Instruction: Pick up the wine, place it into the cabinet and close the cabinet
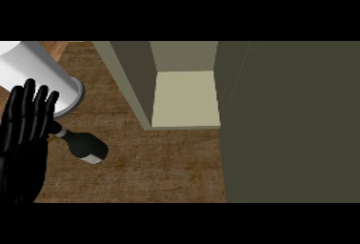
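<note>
The wine bottle [84, 145] is dark with a white band at its lower-right end. It shows on the wooden counter [162, 167] at the left, its thin neck pointing up-left toward my left hand [25, 128]. That hand stands at the left edge with straight fingers pointing up, open; the neck's tip meets its edge, and I cannot tell if they touch. The cabinet [184, 97] is open at the middle top, its pale inner floor bare. Its dark olive door [288, 119] fills the right side. My right hand is out of view.
A large white cylinder [35, 71] stands at the upper left, just behind my left hand's fingers. The cabinet's grey-green side wall [130, 81] rises between the cylinder and the opening. Bare wood lies between the bottle and the door.
</note>
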Controlling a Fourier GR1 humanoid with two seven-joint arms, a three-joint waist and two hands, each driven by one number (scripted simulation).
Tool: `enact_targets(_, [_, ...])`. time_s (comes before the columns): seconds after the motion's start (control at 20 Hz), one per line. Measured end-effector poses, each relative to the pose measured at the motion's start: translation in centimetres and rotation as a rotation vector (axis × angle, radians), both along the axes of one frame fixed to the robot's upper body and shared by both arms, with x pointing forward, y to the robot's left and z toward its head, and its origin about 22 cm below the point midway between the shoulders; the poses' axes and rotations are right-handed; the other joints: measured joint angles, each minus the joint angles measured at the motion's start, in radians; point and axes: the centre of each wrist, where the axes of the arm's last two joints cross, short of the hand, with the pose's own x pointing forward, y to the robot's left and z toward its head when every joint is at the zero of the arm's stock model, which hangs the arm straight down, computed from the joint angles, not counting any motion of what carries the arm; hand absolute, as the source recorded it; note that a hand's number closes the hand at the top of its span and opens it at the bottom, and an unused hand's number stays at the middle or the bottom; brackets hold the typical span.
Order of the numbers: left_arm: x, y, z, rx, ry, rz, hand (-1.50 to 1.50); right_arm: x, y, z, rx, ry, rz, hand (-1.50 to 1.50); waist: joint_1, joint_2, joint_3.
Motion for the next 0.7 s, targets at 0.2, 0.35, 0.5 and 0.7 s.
enact_targets(0.2, [0.3,2.3,0.5,-0.027,-0.041,-0.100,-1.50,-1.2,-0.7,0.2,-0.018,-0.020,0.034,-1.50,0.007,0.039,-0.012])
enact_targets(0.35, [1.0,4.0,-0.3,-0.096,-0.007,-0.217,-1.50,-1.6,-0.5,-0.1,-0.033,0.013,0.123,-1.50,0.009,0.054,-0.017])
enact_targets(0.5, [1.1,4.5,-1.4,-0.217,0.106,-0.314,-1.50,-2.3,0.3,-0.7,-0.010,0.105,0.261,-1.50,0.012,0.058,-0.018])
enact_targets(0.7, [0.6,7.7,-0.5,-0.295,0.188,-0.383,-1.50,-4.3,0.0,0.2,-0.007,0.168,0.360,-1.50,0.014,0.057,-0.019])
